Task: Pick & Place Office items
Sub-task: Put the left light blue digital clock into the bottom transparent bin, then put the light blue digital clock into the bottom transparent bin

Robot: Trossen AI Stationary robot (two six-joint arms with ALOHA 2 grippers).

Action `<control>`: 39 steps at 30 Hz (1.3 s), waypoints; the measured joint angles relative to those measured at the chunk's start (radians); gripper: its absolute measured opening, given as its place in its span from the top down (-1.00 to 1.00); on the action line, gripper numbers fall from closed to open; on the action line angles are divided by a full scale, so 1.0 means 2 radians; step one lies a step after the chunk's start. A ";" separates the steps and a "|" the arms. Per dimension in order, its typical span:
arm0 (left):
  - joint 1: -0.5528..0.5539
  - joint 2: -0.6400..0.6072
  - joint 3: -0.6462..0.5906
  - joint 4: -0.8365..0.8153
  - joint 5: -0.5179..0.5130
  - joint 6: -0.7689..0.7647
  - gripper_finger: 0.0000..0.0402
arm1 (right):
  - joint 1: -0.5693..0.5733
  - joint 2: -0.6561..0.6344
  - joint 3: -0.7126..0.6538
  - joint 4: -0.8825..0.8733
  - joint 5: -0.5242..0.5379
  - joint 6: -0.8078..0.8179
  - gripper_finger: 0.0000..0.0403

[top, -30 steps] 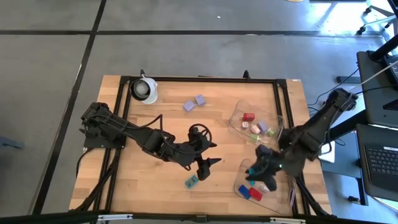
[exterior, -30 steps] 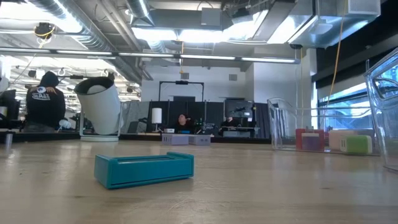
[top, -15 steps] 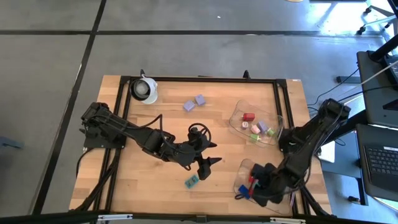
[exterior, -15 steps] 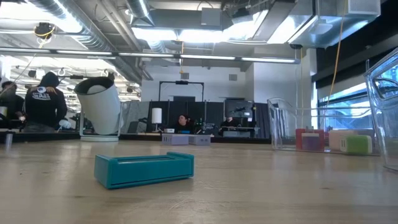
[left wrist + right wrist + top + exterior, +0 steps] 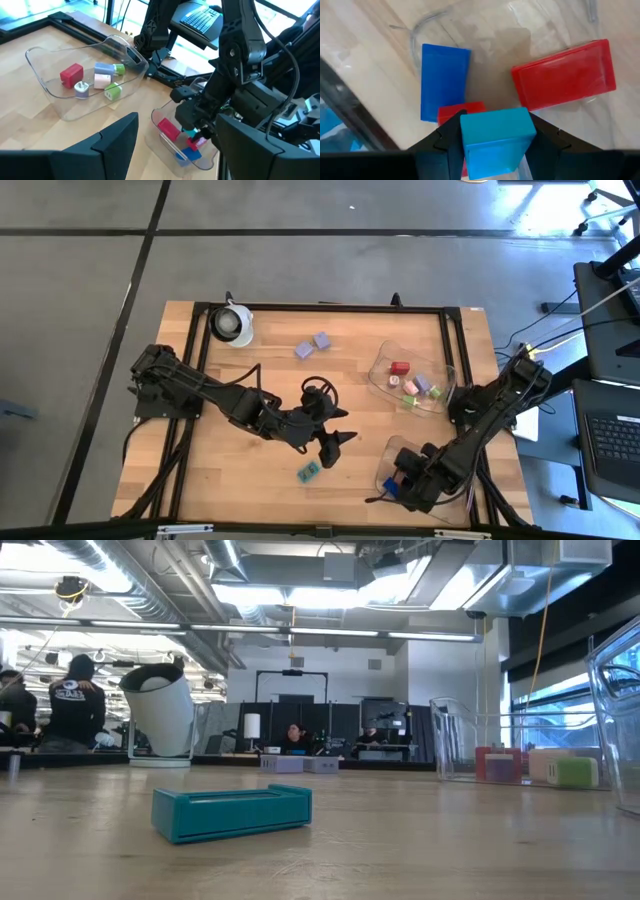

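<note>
Two dark arms worked over the wooden table. We noted the left arm reaching toward the table's middle, its left gripper hovering above bare wood with the fingers spread apart and nothing between them. The right arm bent down over the near clear tray at the table's front right corner. The right gripper hung inside that tray, its fingers clamped on a teal block.

Below the held block, we saw a long red block, a blue block and a smaller red piece lying on the tray floor. The far clear tray sat near the right edge and held a red block, a lavender piece, a pink piece, a green piece and a pale piece.

A white round container stood at the far left corner. Two lavender blocks lay just beside each other on open wood near the far edge. A teal clip lay alone on the wood near the front, close to the left gripper but apart from it. In the low view we recorded people in the room beyond the table.
</note>
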 joint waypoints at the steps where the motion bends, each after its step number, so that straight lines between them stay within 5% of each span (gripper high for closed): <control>1: 0.000 0.000 0.000 0.000 0.000 -0.001 -0.31 | 0.000 0.003 0.001 0.001 0.000 0.000 0.21; 15: -0.004 0.000 0.000 0.000 0.000 -0.014 -0.31 | -0.003 0.010 0.000 -0.017 0.015 -0.004 0.15; 25: -0.004 0.000 0.000 0.000 0.001 -0.014 -0.31 | -0.003 0.009 0.000 -0.016 0.000 0.000 -0.26; 30: -0.004 0.000 0.000 -0.006 0.042 -0.014 -0.31 | -0.007 -0.011 0.000 -0.014 -0.028 -0.002 -0.44; 39: -0.005 0.002 0.000 -0.172 0.070 -0.079 -0.31 | -0.007 -0.119 0.000 -0.020 0.022 -0.004 -0.49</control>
